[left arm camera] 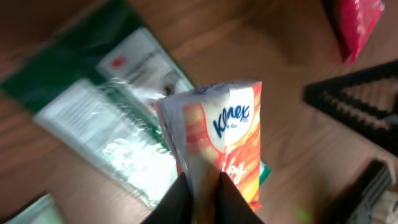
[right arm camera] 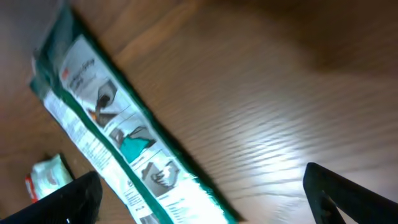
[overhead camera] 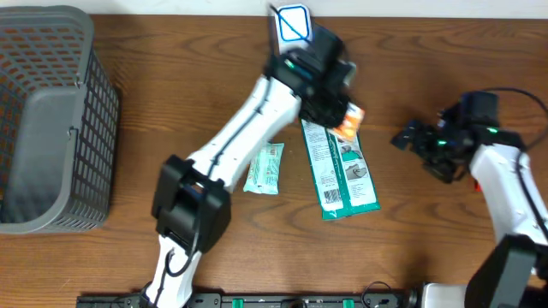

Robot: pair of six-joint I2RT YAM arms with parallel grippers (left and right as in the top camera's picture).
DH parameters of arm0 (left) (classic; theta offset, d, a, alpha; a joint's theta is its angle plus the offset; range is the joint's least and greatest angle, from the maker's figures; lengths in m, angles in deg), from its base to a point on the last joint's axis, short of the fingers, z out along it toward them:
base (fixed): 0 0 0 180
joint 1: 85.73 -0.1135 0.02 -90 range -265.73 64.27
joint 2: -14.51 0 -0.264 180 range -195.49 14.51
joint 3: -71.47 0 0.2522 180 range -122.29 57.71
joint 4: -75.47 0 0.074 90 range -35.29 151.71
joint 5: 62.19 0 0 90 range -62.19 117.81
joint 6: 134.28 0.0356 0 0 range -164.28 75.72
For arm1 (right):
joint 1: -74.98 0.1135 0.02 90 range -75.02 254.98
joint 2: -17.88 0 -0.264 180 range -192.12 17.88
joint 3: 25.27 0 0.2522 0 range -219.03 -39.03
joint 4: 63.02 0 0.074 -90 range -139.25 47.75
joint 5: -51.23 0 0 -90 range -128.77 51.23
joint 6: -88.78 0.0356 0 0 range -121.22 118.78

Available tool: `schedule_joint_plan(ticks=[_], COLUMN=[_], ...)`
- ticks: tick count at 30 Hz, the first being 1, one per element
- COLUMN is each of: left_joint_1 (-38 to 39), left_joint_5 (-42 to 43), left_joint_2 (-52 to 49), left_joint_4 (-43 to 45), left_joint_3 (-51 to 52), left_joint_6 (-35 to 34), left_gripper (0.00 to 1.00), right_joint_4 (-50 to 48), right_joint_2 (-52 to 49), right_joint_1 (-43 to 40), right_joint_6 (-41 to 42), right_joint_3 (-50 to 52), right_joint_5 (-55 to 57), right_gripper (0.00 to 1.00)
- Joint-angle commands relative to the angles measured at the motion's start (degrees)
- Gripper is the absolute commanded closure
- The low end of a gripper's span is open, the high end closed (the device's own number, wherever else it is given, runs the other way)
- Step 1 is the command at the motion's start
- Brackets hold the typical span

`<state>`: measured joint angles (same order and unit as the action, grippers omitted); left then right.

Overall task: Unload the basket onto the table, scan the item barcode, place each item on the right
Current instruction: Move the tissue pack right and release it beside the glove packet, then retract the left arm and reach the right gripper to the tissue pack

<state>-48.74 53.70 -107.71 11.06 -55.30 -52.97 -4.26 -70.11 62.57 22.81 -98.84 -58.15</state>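
Orange-and-white tissue pack (left arm camera: 217, 143) pinched at its lower end by the left gripper (left arm camera: 204, 200), raised off the wooden table (overhead camera: 428, 248).

The left jaws are almost closed on the pack's bottom edge. This leaves its printed faces clear, probably so that a barcode can be presented. The face seen by the left wrist camera shows only the brand name and no barcode, so I judge the pack may need turning. It hangs over the upper end of a long green packet (overhead camera: 338, 167), which lies flat. A small pale sachet (overhead camera: 264, 168) lies beside that packet. The right gripper (overhead camera: 409, 137) is spread wide and empty, near the pack and pointing toward it. A small white scanner stands at the top edge of the table in the overhead view.
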Motion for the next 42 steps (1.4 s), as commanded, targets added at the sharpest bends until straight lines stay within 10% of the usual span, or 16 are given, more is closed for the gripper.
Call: schedule_joint_plan(ticks=[1,6,8,12,19,22,24,27,30,32,36,42], left_joint_1=[4.37,9.64,11.61,13.42,11.69,8.98,6.75,5.51,4.98,4.79,4.79,4.81], left_joint_5=[1.07,-2.38,-7.37,-10.08,-10.4,-11.78,-14.49,-21.99,-34.88,-38.49,-41.59,-41.57], left_joint_2=[-0.31,-1.81,-2.6,-2.73,4.7,10.99,16.46,19.67,20.52,20.26,20.04,19.98], left_joint_4=[12.55,28.89,31.52,33.14,30.32,22.84,10.78,-0.26,-11.54,-15.39,-15.67,-14.45], left_joint_3=[8.2,15.76,16.59,16.55,15.98,15.98,15.98,15.98,16.02,16.39,20.37,25.49], left_joint_6=[-8.76,-11.58,-11.58,-11.13,-10.45,-10.49,-10.47,-10.45,-10.47,-10.47,-10.51,-10.51], left_gripper=[0.86,0.84,0.49,0.21,0.18,0.37,0.93,0.93,0.92,0.75,0.71,0.2], right_joint_4=[2.21,6.4,6.47,6.03,4.81,4.02,3.87,3.8,2.36,0.55,-6.47,-16.26], right_joint_2=[6.19,9.4,9.4,9.22,9.22,9.22,9.22,9.22,9.11,8.9,8.37,8.15], right_joint_1=[-8.35,-13.55,-13.09,-10.95,-4.98,-0.42,3.26,7.78,11.67,14.38,19.37,21.86], right_joint_6=[-6.88,-7.43,-7.39,-7.41,-7.39,-7.37,-7.39,-7.37,-7.34,-6.01,-3.04,-3.02], right_joint_3=[-0.24,-0.24,-0.22,-0.22,-0.22,-0.22,-0.15,0.46,1.4,2.45,6.21,11.61], right_joint_5=[-1.75,-1.99,-2.16,-2.14,-2.34,-2.32,-1.64,1.11,3.76,6.03,9.05,11.74], right_gripper=[0.01,0.01,0.01,0.01,0.01,0.08,0.39,0.91,0.99,0.99,0.99,0.99])
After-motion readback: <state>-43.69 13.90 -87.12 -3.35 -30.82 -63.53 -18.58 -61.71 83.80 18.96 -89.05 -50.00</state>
